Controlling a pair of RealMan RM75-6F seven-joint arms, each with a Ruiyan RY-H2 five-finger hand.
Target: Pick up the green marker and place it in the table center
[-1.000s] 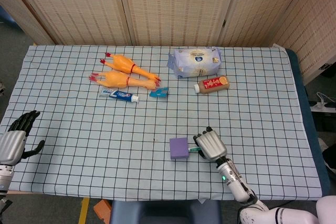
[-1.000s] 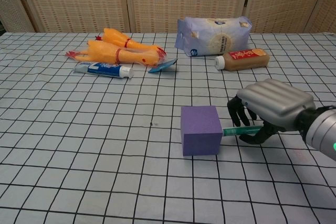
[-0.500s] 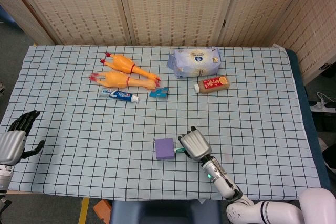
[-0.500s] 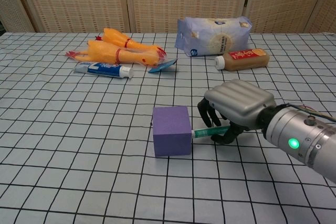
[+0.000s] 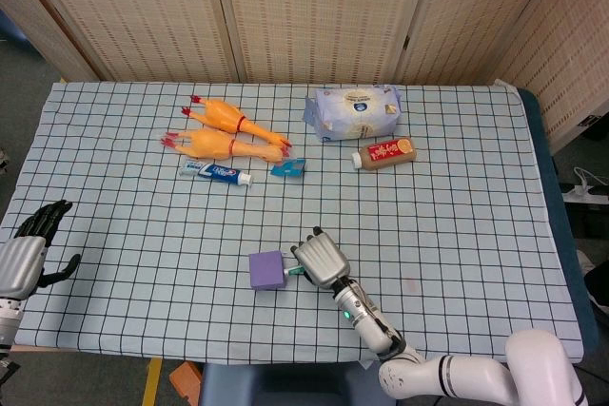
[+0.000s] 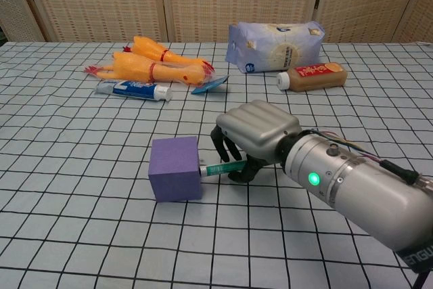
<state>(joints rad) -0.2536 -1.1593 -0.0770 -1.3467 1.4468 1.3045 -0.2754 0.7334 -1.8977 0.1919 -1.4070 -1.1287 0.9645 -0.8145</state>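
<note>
The right hand has slid left, fingers clamped on the green marker — its tip meets the purple block.

Cube lower centre, marker tip apparently touching its right side. Right hand just right of cube. Upper left: chickens, toothpaste in front. Upper centre: bag, bottle before it.

Green marker – slim, lying roughly level just above the checked cloth, tip touching the purple cube, rear end hidden among curled fingers.
</note>
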